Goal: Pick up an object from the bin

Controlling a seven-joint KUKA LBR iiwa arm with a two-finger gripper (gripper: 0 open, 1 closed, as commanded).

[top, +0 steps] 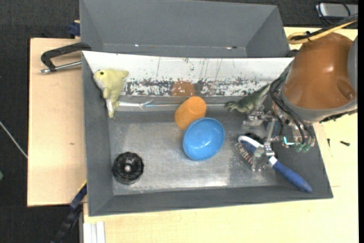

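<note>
Blue-handled brush [286,172] is seen lying flat in the right front corner of the bin [170,193], just beneath the end effector [268,142], and is judged the likeliest pick because it is nearest. Whether the end effector is apart or together cannot be told.

Bin [165,151] holds blue bowl [203,138], orange cup [190,111], brush [273,165], black cap [127,167].
</note>
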